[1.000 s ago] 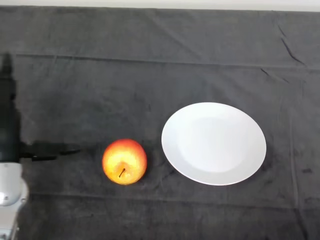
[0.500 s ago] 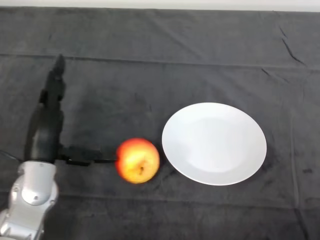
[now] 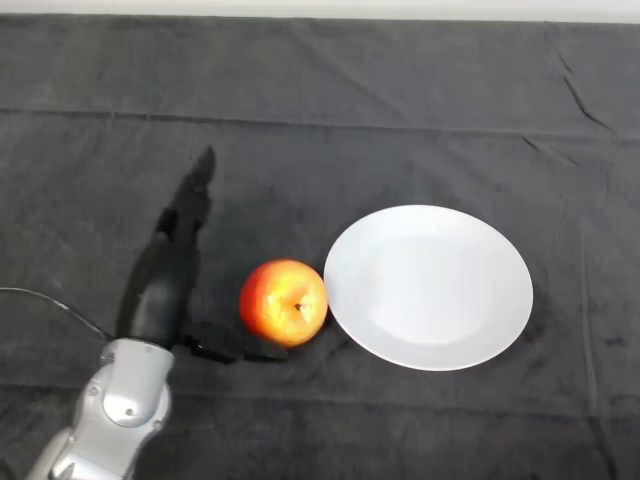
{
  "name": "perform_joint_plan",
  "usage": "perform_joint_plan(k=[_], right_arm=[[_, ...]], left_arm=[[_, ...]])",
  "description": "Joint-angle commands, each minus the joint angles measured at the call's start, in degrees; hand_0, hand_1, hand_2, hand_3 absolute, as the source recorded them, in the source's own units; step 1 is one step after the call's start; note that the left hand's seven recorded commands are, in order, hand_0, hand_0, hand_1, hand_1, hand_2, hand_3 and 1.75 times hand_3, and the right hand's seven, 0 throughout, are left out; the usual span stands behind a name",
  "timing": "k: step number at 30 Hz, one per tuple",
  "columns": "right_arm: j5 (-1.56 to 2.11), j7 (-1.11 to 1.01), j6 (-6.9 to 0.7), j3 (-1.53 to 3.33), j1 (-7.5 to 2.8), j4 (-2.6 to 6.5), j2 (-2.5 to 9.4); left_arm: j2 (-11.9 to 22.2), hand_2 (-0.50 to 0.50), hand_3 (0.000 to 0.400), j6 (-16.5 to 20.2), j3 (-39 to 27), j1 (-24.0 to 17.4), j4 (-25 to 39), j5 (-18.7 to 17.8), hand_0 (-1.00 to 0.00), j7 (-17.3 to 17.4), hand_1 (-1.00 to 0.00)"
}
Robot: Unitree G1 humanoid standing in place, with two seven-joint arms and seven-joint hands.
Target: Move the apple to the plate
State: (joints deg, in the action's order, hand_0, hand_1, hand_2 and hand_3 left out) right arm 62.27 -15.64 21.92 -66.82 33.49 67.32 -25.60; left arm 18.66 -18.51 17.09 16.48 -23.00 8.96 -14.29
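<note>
A red and yellow apple lies on the dark cloth, touching or almost touching the left rim of the white plate. My left hand is just left of the apple. Its fingers point straight away from me up the table, past the apple's far left side. Its thumb reaches right along the cloth and lies against the apple's near left underside. The hand is open and nothing is gripped.
The dark cloth covers the whole table. The silver-grey forearm comes in from the lower left corner.
My hand has swept right from the left edge and pushed the apple right, from a gap away from the plate to its left rim. The apple has rolled, its stem turning.
</note>
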Motion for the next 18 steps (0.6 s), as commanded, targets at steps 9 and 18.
perform_joint_plan(k=[9,18], right_arm=[[0.38,0.59,-0.02,-0.06,0.07,-2.73,0.09],[0.40,0.59,-0.01,-0.08,0.09,-2.69,0.07]], left_arm=[[-0.57,0.00,0.000,-0.97,3.16,5.29,-8.09,-2.66,0.00,1.39,0.00],[-1.33,0.00,0.000,-2.82,4.98,8.00,-12.96,-4.29,0.00,1.34,0.00]])
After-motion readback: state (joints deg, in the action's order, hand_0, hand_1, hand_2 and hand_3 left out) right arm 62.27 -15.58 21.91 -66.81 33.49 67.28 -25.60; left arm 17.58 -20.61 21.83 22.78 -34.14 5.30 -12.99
